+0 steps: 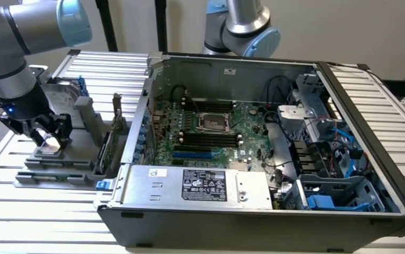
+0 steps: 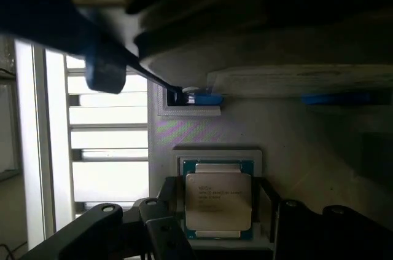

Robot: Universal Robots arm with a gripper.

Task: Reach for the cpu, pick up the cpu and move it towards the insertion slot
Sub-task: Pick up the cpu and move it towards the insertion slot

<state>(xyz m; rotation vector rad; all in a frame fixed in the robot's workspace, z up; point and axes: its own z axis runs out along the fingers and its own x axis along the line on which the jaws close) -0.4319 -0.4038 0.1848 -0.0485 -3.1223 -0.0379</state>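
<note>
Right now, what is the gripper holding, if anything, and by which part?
Nothing yet: the gripper is open, its fingers flanking the cpu in its tray, not touching.

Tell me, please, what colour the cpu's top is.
The small square cpu is pale silver-tan, edged in teal; clearest in the wrist view.

In the exterior view, most of the cpu [image 1: 47, 141] is hidden from you behind the gripper [image 1: 49, 144]; only a pale sliver shows. The arm [image 1: 16, 37] is cut off at the picture's edge. The label [image 1: 204, 185] on the silver box is too small to read. In the wrist view, the print on the cpu [image 2: 218, 201] is also too small to read. The dark shapes [image 2: 245, 20] near the lens are too blurred to name.
</note>
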